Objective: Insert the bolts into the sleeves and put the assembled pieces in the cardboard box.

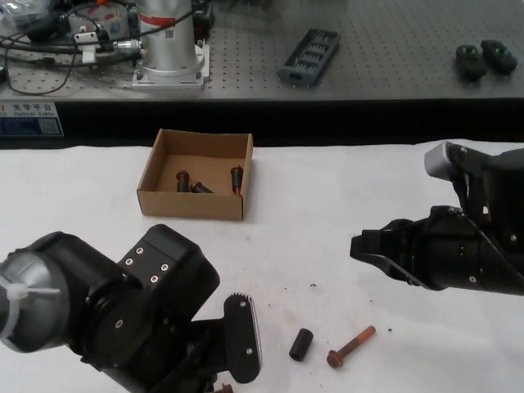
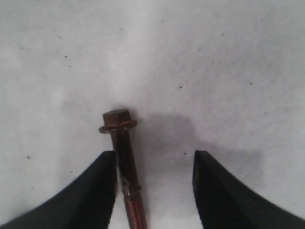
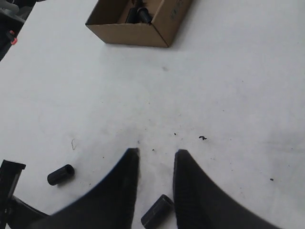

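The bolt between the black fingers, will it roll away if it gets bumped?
The bolt lies flat, so it might roll, probably curving around its wider head. It looks like metal, so it is likely stiff and not fragile.

Left gripper [image 2: 155,162], right gripper [image 3: 157,152]: fingers [image 2: 90,195] apart

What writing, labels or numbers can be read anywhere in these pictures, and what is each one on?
Only one line can be quoted; the rest is too small or blurred.
Blue plate on the dark bench edge: "光学平台" on a white band, with smaller rows below, too small to read.
Sticker on the silver column: blurred, unreadable.
Cardboard box: dark marks on one side wall, cut off, unreadable.
I can make out no other writing.
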Available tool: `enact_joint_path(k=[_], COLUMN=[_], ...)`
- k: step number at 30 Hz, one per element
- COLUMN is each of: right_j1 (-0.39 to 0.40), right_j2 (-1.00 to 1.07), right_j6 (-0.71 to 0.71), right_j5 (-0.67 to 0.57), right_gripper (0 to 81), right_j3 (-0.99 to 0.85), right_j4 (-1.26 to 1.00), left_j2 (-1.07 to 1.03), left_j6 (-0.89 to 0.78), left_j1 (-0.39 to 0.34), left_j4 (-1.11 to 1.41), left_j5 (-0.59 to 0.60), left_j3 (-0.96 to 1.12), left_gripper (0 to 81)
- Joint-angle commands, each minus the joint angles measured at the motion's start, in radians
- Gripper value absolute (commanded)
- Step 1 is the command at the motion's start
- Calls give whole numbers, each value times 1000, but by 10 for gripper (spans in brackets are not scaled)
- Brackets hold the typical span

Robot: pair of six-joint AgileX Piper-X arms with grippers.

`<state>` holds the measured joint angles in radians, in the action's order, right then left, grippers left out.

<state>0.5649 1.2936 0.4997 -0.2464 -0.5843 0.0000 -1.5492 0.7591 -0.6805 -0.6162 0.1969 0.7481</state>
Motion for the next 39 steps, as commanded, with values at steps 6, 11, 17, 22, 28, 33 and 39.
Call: enact_joint_path(k=[6,11,17,22,28,33,39], right_j1=[-7,-5,-5,-5,-5,-5,-5], right_j2=[-12,-12,-12,-12,-12,-12,-12], right_j6=[17,17,17,17,17,24,42], right_j5=[-3,-3,-19,-40,-40,-40,-46], right_gripper=[205,205,205,205,205,205,205], right_j3=[1,1,1,1,1,1,1], right_j4=[-22,-22,-22,-22,-22,-22,-7], left_j2=[-4,-4,-35,-76,-102,-102,-75], left_j6=[-37,-49,-49,-66,-82,-203,-394], left_j1=[-5,-5,-5,-5,-5,-2,30], left_j4=[69,70,99,91,86,86,94], left_j5=[-30,-30,-30,-33,-35,-63,-50], left_j3=[8,8,10,32,44,67,94], left_gripper=[365,365,311,311,295,50,3])
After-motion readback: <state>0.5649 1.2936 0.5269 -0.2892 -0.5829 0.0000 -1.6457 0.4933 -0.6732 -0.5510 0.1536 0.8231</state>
